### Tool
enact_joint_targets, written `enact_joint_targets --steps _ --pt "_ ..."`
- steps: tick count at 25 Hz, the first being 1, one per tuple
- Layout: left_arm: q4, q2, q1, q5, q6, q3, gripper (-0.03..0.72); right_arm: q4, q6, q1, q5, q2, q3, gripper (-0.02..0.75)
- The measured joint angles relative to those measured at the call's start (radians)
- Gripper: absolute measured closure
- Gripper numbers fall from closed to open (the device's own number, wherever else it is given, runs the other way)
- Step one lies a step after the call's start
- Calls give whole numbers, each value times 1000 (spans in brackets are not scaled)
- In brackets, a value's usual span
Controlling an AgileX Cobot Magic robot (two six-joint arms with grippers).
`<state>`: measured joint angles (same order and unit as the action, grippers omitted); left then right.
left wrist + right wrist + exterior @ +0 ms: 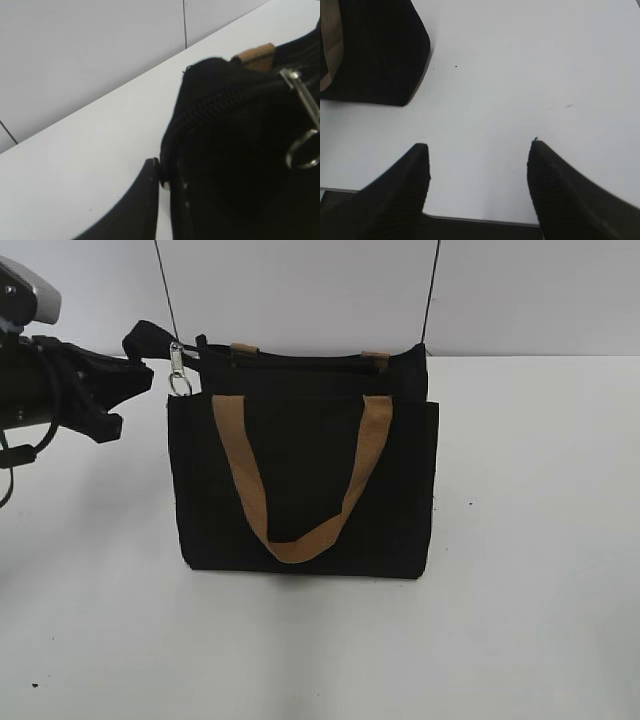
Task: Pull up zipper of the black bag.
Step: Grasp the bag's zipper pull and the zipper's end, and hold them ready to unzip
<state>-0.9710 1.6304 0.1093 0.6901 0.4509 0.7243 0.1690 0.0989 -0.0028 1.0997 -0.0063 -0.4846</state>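
Exterior view: my left gripper (150, 345) pinches the black bag (305, 480) top corner beside the zipper (225, 97); my right gripper (477, 165) hangs spread, empty

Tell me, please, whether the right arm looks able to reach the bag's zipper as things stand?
Probably yes. The right claw hangs open over bare table, beside the black bag, with nothing visible between. The left claw already crowds the zipper's left end.

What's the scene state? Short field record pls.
bag: black bag upright on white table
handle: tan strap hanging down the front
clasp: silvery metal clasp at bag's top left corner
left gripper: at that corner, shut on bag fabric
right gripper: open, over bare table, apart from bag
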Motion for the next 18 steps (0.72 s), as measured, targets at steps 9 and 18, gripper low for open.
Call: enact_joint_targets --steps 9,18 --pt "-10 0 0 -20 66 70 652 112 -1 0 0 93 -42 265" --pt "-129 0 0 -20 241 156 652 322 183 0 -122 516 -187 265"
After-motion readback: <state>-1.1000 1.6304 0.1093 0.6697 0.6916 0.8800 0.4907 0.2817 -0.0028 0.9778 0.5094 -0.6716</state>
